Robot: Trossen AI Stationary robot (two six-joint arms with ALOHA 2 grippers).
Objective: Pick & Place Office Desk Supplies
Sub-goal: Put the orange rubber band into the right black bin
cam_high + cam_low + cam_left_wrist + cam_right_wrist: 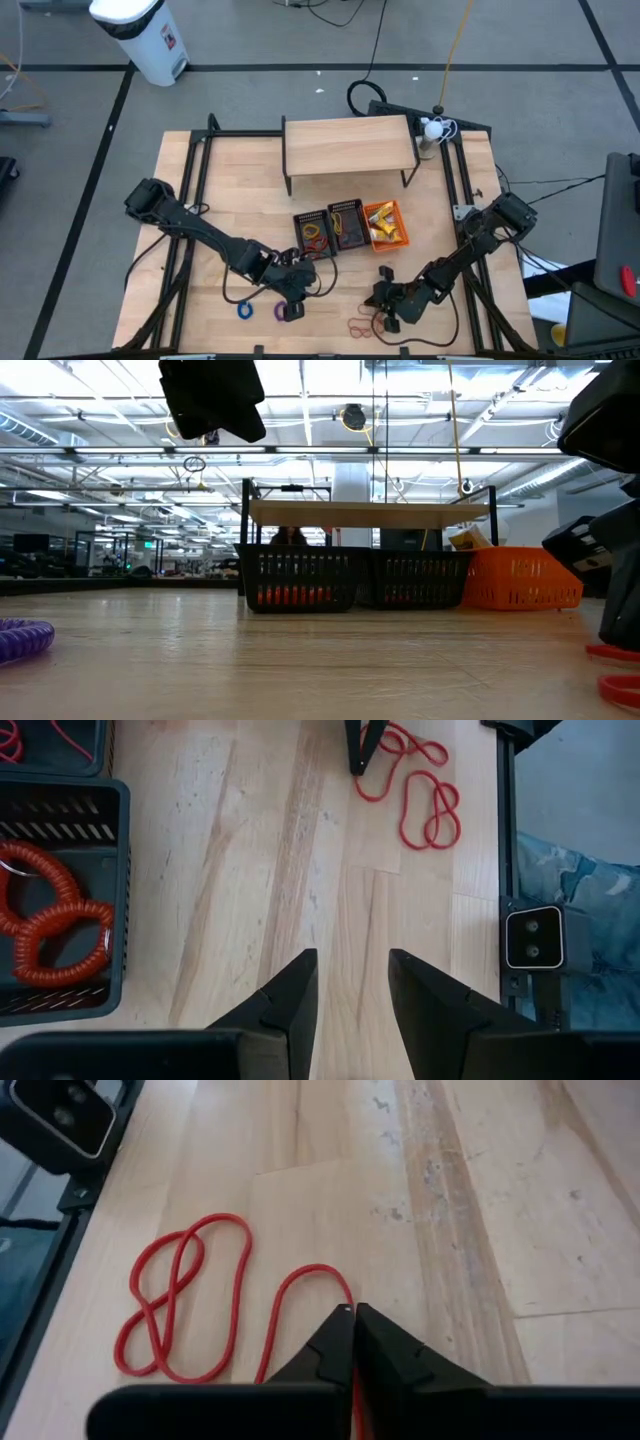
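Note:
Thin red elastic loops [170, 1315] lie flat on the wood near the table's near edge [357, 325]. My right gripper [353, 1315] is low over them and shut on one loop; the left wrist view shows its dark tip [360, 748] at the loops [425, 805]. My left gripper [350, 982] is open over bare wood to their left [290, 308], touching nothing. Next to it, a blue ring [243, 311] and a purple coil ring [278, 311] lie on the table; the purple one also shows in the low view [22, 638]. My right gripper pinches the thin band of one red elastic loop [345, 1292] between its two fingertips, coming down at a slant from above. The rest of that loop [290, 1285] lies slack on the table beside the other loops.
Behind the work spot stand two black mesh baskets [313, 232] [347, 222], one holding red-orange coil rings [50, 925], and an orange basket [385, 222] with yellow pieces. A wooden shelf [348, 145] stands farther back. A black frame rail [505, 840] borders the table edge.

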